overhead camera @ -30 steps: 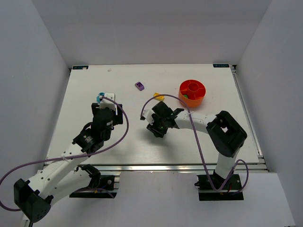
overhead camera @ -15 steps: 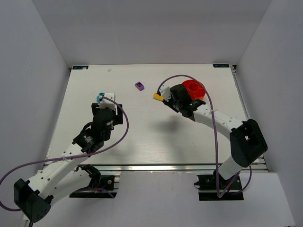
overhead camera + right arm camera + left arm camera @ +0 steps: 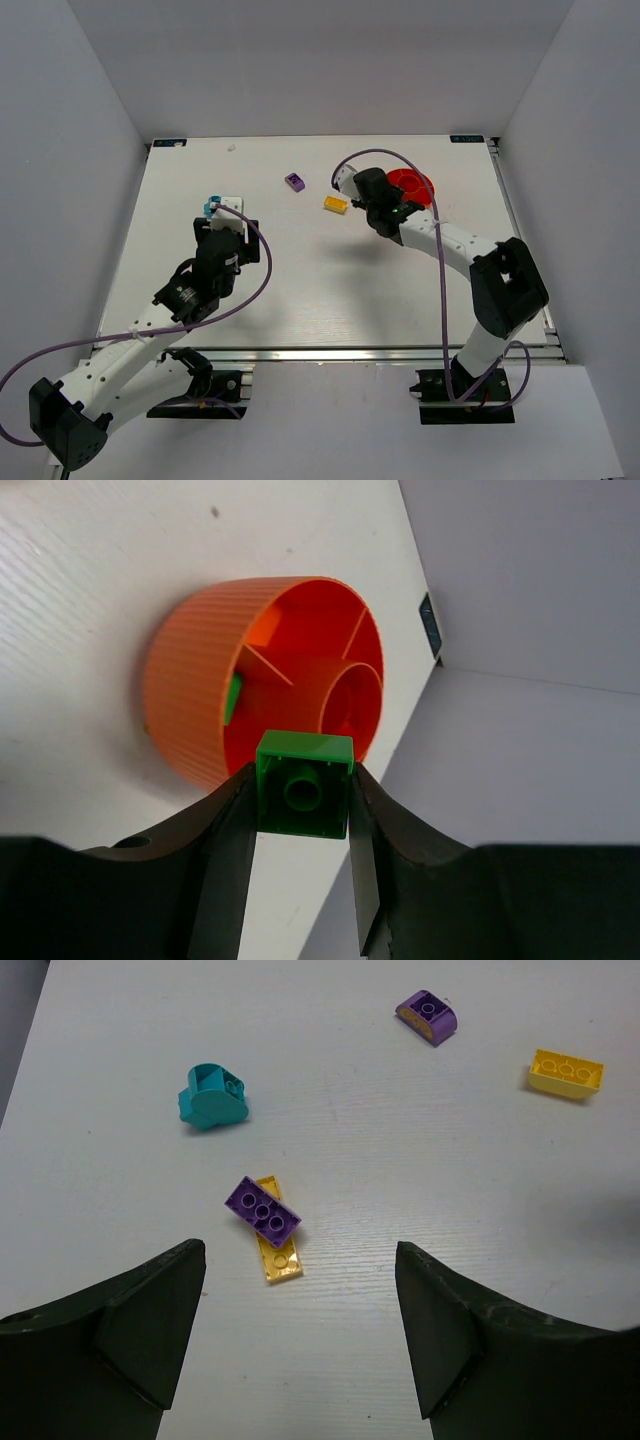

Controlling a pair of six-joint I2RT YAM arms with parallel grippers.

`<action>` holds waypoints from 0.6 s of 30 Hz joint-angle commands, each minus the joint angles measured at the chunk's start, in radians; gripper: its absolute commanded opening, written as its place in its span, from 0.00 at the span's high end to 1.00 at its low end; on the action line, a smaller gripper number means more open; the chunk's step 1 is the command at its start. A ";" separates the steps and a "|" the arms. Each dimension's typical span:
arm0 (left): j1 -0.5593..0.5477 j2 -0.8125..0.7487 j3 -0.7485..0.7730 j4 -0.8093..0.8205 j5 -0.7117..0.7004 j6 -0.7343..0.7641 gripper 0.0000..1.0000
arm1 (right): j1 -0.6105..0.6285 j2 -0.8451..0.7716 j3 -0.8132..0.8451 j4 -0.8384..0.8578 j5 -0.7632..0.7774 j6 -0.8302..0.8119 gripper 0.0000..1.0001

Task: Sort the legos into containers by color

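My right gripper (image 3: 303, 810) is shut on a green lego (image 3: 305, 785) and holds it in the air just short of the orange bowl (image 3: 190, 695). One green lego (image 3: 233, 695) lies in a near outer compartment. From the top, this gripper (image 3: 397, 211) is at the bowl's (image 3: 418, 186) near-left rim. My left gripper (image 3: 300, 1330) is open and empty above the table. Ahead of it a purple lego (image 3: 263, 1210) lies on a flat yellow one (image 3: 280, 1258), with a teal lego (image 3: 212, 1096) beyond.
A curved purple lego (image 3: 428, 1016) and a yellow lego (image 3: 566, 1073) lie farther out; from the top they show as purple (image 3: 295, 182) and yellow (image 3: 335, 204), left of the bowl. Grey walls stand round the white table (image 3: 300, 290).
My right arm has swung from the middle of the table back and right to the bowl's rim, with the green lego in it. My left arm has not moved.
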 commanded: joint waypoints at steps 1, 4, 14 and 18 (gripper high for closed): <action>0.003 -0.008 0.016 0.006 0.017 0.004 0.14 | -0.016 0.013 0.048 0.060 0.067 -0.100 1.00; 0.003 -0.011 0.016 0.004 0.019 0.002 0.14 | -0.018 0.021 0.051 0.046 0.060 -0.172 1.00; 0.003 -0.011 0.015 0.007 0.025 0.004 0.14 | -0.021 0.074 0.080 0.025 0.061 -0.244 1.00; 0.003 -0.011 0.016 0.006 0.025 0.004 0.14 | -0.022 0.094 0.088 0.030 0.063 -0.238 1.00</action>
